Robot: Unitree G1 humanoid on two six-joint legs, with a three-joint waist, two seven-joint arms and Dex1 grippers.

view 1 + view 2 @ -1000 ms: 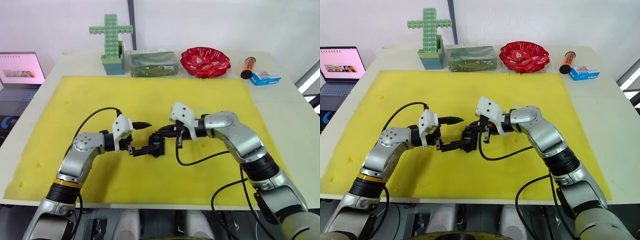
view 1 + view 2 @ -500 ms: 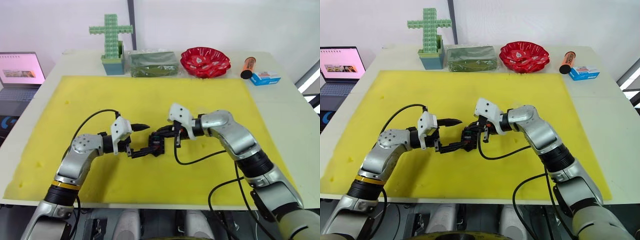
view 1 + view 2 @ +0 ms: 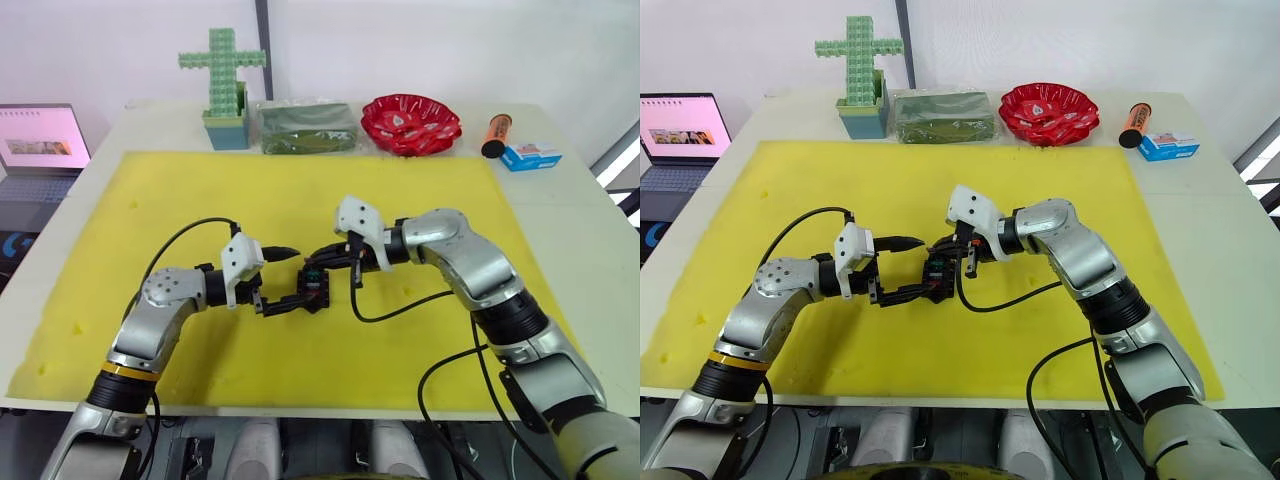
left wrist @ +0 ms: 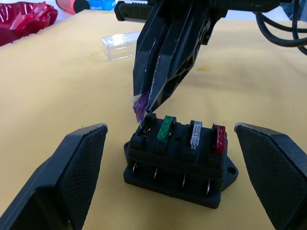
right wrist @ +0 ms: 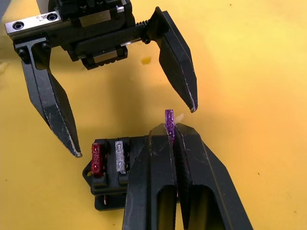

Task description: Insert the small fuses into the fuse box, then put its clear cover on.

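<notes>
The black fuse box [image 4: 180, 163] sits mid-mat on the yellow foam mat [image 3: 180, 190]. Green [image 4: 165, 128], grey [image 4: 195, 133] and red [image 4: 219, 138] small fuses stand in three of its slots. My left gripper [image 3: 288, 279] is open, with one finger on each side of the box and touching nothing. My right gripper [image 5: 169, 130] is shut on the purple fuse [image 5: 169, 120]. It holds that fuse just over the empty end slot beside the green one. The clear cover [image 4: 122, 44] lies on the mat beyond the box.
Along the table's far edge stand a green cross of blocks in a pot [image 3: 222, 75], a clear-wrapped green package [image 3: 307, 127], a red bowl [image 3: 410, 122], an orange tube [image 3: 495, 135] and a blue box [image 3: 530, 155]. A laptop [image 3: 40, 140] sits off the table's left side.
My right gripper has shifted slightly left with the purple fuse, coming over the box's end slot. The left gripper and the box have stayed put.
</notes>
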